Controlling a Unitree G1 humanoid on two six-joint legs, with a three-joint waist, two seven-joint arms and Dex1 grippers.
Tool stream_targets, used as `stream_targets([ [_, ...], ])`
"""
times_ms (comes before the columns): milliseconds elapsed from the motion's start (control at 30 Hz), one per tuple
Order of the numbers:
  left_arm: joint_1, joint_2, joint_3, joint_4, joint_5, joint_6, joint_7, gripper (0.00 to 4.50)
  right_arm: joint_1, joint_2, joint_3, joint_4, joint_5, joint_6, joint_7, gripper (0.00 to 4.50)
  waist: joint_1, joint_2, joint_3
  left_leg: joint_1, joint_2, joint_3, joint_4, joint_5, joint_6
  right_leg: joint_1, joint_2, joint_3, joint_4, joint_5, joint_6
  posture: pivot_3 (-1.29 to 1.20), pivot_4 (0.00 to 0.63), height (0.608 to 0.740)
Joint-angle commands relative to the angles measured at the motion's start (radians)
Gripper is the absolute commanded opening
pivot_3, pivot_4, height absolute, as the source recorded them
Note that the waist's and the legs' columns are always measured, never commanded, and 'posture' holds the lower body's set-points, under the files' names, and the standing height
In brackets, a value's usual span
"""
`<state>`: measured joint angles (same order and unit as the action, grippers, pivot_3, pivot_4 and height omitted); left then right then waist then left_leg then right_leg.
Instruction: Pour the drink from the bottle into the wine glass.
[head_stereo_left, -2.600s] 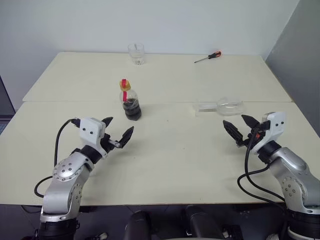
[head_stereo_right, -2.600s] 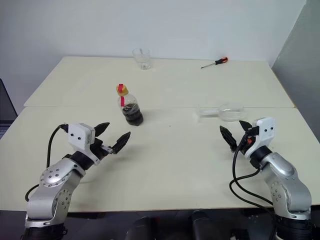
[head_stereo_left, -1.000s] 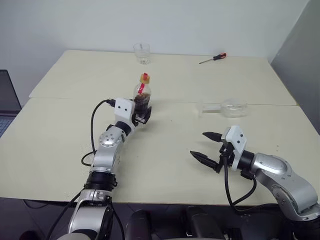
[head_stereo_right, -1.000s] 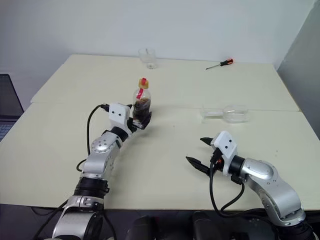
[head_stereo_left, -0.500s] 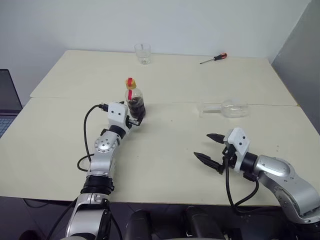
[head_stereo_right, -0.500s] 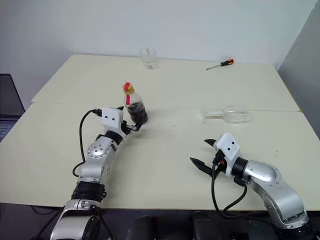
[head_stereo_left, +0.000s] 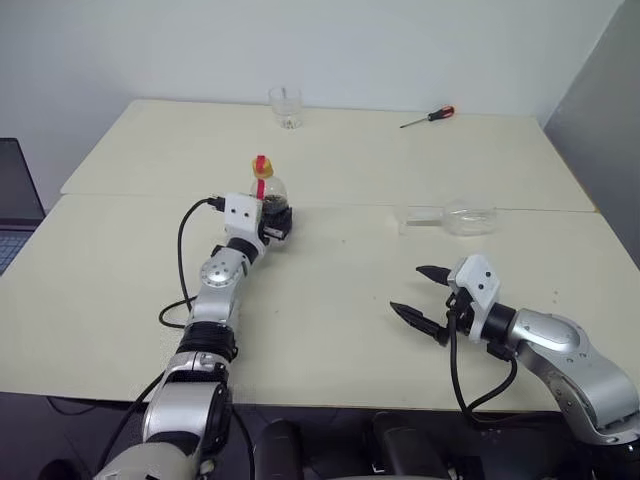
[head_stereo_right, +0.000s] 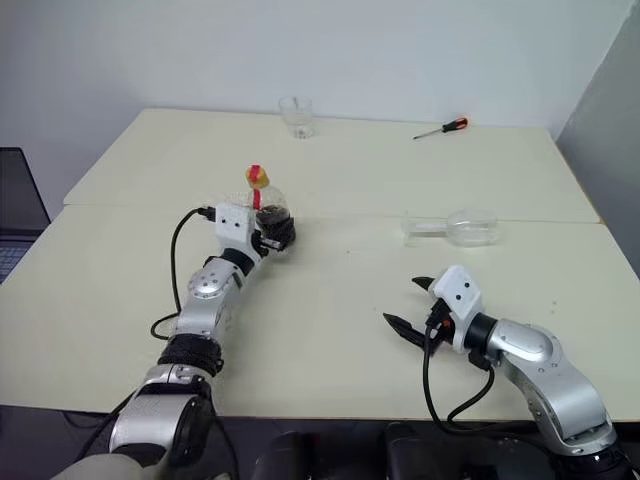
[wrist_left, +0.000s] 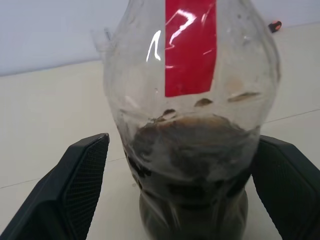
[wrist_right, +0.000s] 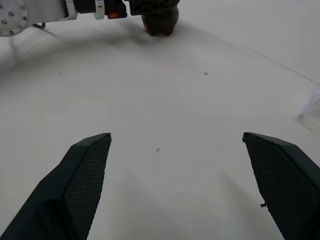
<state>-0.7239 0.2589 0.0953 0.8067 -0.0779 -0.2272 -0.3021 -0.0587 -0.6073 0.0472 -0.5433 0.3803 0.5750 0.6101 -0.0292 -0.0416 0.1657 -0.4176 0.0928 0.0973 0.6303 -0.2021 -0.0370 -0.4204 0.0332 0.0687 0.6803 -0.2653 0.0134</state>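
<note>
Tabletop (head_stereo_left: 330, 290): pale cream, two panels meeting at a seam across mid-frame.

Bottle (head_stereo_left: 268, 200): small clear plastic, yellow cap, red label strip, upright left of centre its base just below the seam. Drink (wrist_left: 192, 165): dark brown, filling the lower body.

Left pincer (head_stereo_left: 274, 222): jaws spread wide, one black finger (wrist_left: 75, 195) on each side of the bottle's lower body; a gap shows at each side in the wrist view, no grip.

Right pincer (head_stereo_left: 418, 295): lower right, jaws wide apart, empty, above bare tabletop.

Wine glass (head_stereo_left: 447, 216): clear, lying on its side, right of centre, foot toward the left.

Tumbler (head_stereo_left: 285, 107): short, clear, upright, top centre.

Screwdriver (head_stereo_left: 427, 117): red handle, upper right.
</note>
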Motion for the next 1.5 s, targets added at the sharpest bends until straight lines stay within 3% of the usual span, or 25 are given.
stream_targets([
  [33,-0.068,-0.013,0.008,0.074,-0.005,-0.066,-0.020,4.48,-0.001,0.000,-0.038,-0.017,-0.002,-0.018,-0.008,4.50,0.000,0.000,0.000,0.000,0.000,0.000,0.000,0.000,0.000,0.000,0.000,0.000,0.000,0.000,0.000,0.00,0.150,0.740],
  [267,-0.153,-0.035,0.013,0.236,-0.004,-0.129,-0.052,4.48,0.021,0.001,-0.061,-0.033,-0.011,-0.014,-0.028,4.50,-0.001,0.000,0.000,0.000,0.000,0.000,0.000,0.000,0.000,0.000,0.000,0.000,0.000,0.000,0.000,0.00,0.150,0.740],
  [567,-0.161,-0.023,0.031,0.285,-0.010,-0.167,-0.099,2.30,-0.059,0.026,-0.161,-0.052,0.047,0.021,-0.087,4.50,-0.002,0.000,0.000,0.000,0.000,0.000,0.000,0.000,0.000,0.000,0.000,0.000,0.000,0.000,0.000,0.00,0.150,0.740],
  [667,-0.155,-0.023,0.030,0.261,-0.017,-0.159,-0.134,1.91,-0.153,0.039,-0.170,-0.055,0.051,0.084,-0.142,4.50,-0.003,0.000,0.000,0.000,0.000,0.000,0.000,0.000,0.000,0.000,0.000,0.000,0.001,0.000,0.000,0.00,0.150,0.740],
  [767,-0.136,-0.040,0.007,0.183,-0.025,-0.113,-0.206,1.75,-0.236,0.026,-0.138,-0.055,0.028,0.223,-0.210,4.50,-0.002,0.000,0.000,0.000,0.000,0.000,0.000,0.000,0.000,0.000,0.000,0.000,0.000,0.000,0.000,0.00,0.150,0.740],
  [867,-0.074,-0.073,-0.039,-0.017,-0.050,0.014,-0.286,1.62,-0.342,0.017,-0.069,-0.060,0.005,0.395,-0.270,4.50,-0.002,0.000,0.000,-0.001,0.000,0.001,0.000,0.000,0.000,-0.001,-0.001,0.001,0.001,0.000,0.000,0.00,0.150,0.740],
  [967,0.044,-0.114,-0.123,-0.373,-0.094,0.237,-0.318,1.53,-0.473,0.148,-0.149,-0.083,0.143,0.487,-0.305,4.50,-0.002,0.000,0.000,-0.002,0.001,0.001,0.000,0.000,-0.001,-0.002,-0.001,0.000,0.001,0.000,-0.001,0.00,0.150,0.740],
  [1067,0.108,-0.126,-0.182,-0.566,-0.107,0.391,-0.332,1.44,-0.550,0.221,-0.184,-0.100,0.200,0.550,-0.333,4.50,-0.003,0.001,0.001,-0.004,0.001,0.000,0.000,0.000,-0.001,-0.003,0.000,0.000,0.002,0.000,-0.001,0.00,0.150,0.740],
  [1200,0.148,-0.126,-0.280,-0.641,-0.083,0.452,-0.389,1.32,-0.606,0.229,-0.163,-0.100,0.210,0.641,-0.369,4.50,-0.003,0.002,0.000,-0.003,0.001,-0.002,0.000,0.000,-0.001,-0.002,0.000,0.000,0.002,0.000,-0.001,0.00,0.150,0.740],
  [1500,0.148,-0.121,-0.319,-0.645,-0.044,0.450,-0.380,1.17,-0.599,0.297,-0.177,-0.119,0.224,0.671,-0.423,4.50,-0.005,0.002,0.000,-0.003,0.001,-0.005,0.001,0.000,0.000,-0.002,0.000,0.000,0.002,0.000,-0.001,0.00,0.150,0.740],
])
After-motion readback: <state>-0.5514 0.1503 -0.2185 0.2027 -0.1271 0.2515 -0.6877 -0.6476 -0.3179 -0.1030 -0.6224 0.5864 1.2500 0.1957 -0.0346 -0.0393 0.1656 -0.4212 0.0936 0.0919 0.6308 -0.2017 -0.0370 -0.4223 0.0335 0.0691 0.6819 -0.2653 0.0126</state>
